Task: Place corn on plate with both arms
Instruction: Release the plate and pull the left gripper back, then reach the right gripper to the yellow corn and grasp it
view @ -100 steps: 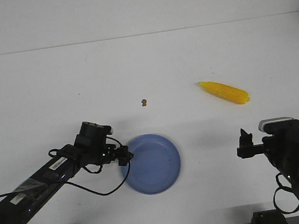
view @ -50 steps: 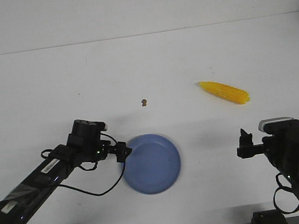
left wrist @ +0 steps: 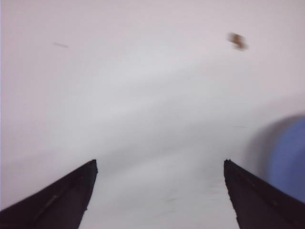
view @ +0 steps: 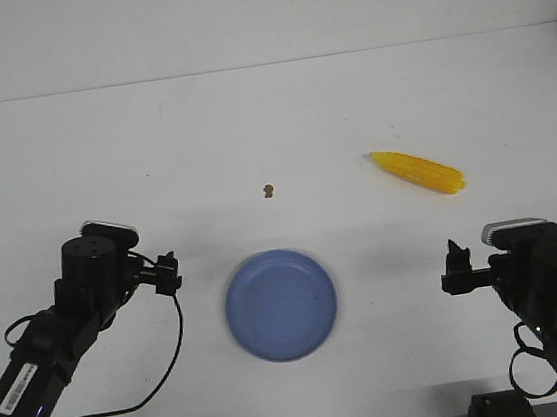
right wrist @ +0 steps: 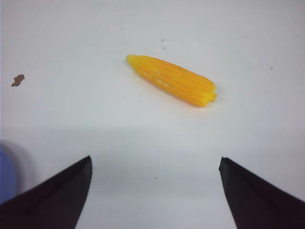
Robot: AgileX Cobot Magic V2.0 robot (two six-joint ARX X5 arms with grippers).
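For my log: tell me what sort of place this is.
Probably a lab test bench: a bare white table, two robot arms, and only a toy-like corn and blue plate laid out.

We find no writing that can be read. A small white label [view: 13, 392] sits on the left arm [view: 43, 346] in the front view, and it carries dark print, but the print is too small for us to make out. No brand, number or sign shows elsewhere.
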